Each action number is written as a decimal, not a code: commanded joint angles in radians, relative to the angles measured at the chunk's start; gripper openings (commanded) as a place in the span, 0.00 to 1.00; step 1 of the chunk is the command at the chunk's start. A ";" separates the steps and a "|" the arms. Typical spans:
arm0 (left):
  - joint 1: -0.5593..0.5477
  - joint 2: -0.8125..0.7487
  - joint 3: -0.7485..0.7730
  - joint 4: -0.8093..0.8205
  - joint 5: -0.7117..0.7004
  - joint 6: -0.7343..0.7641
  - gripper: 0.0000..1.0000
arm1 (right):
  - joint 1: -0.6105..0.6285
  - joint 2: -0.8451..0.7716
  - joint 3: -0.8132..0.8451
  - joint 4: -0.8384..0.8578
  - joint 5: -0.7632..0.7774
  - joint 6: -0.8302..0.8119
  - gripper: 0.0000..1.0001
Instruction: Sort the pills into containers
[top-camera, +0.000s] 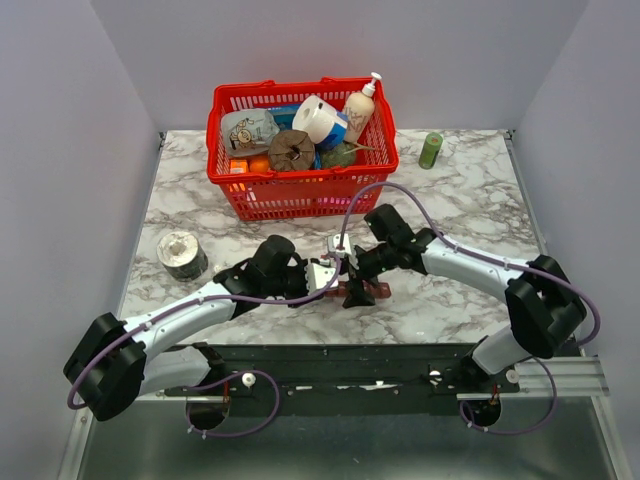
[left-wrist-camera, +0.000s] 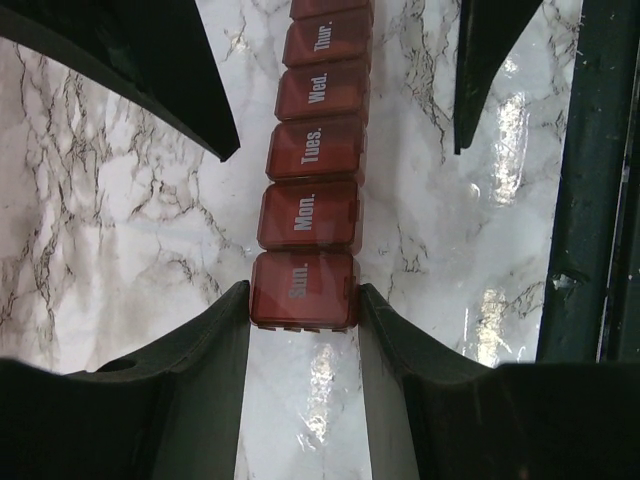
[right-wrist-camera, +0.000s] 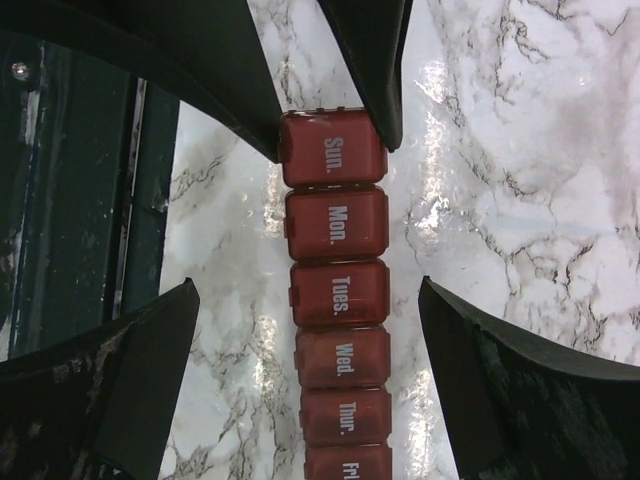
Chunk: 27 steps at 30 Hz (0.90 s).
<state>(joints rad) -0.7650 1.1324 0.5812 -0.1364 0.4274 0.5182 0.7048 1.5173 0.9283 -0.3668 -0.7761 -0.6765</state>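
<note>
Left wrist view looks straight down the containers (left-wrist-camera: 312, 150), a dark red strip of day-labelled boxes held up above the marble bench (left-wrist-camera: 120, 220), and the left fingers (left-wrist-camera: 215, 340) are pinching its "Sun." end box across the two narrow sides. The right wrist view shows the same strip from the other direction, with the right fingers (right-wrist-camera: 150, 350) spread wide on either side of the "Tues." and "Wed." boxes and clear of the plastic. From the top view the strip is held over the middle of the bench, in front of the red basket (top-camera: 300, 195), but the two wrists cover most of it, though its far end shows past the right gripper. Every lid that shows lies shut, and no pills appear in any picture. The strip looks like light, stiff moulded plastic with a glossy skin, so it should neither bend nor crush under a moderate pinch, though it may swing about the held end if pushed sideways farther along. The end pinch suits it as an anchor: flat sides, good bearing, lids left free. Small lips seem to stand along one long edge of the boxes, probably the lid catches, though the pictures are too soft there to be sure. A lid would best be taken at that edge with one fingertip, lifting gently, since the hinges are likely thin.
</note>
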 joint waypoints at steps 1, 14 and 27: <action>0.004 -0.022 0.005 0.038 0.057 -0.015 0.00 | 0.013 0.044 0.044 0.032 0.067 -0.002 0.98; 0.012 -0.014 -0.001 0.046 0.056 -0.015 0.00 | 0.045 0.107 0.075 -0.001 0.118 -0.006 0.74; 0.013 -0.019 -0.003 0.009 0.008 0.034 0.00 | 0.051 0.116 0.112 -0.083 0.078 -0.052 0.39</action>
<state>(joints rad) -0.7547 1.1309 0.5808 -0.1253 0.4389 0.5121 0.7475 1.6203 1.0035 -0.3950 -0.6704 -0.6937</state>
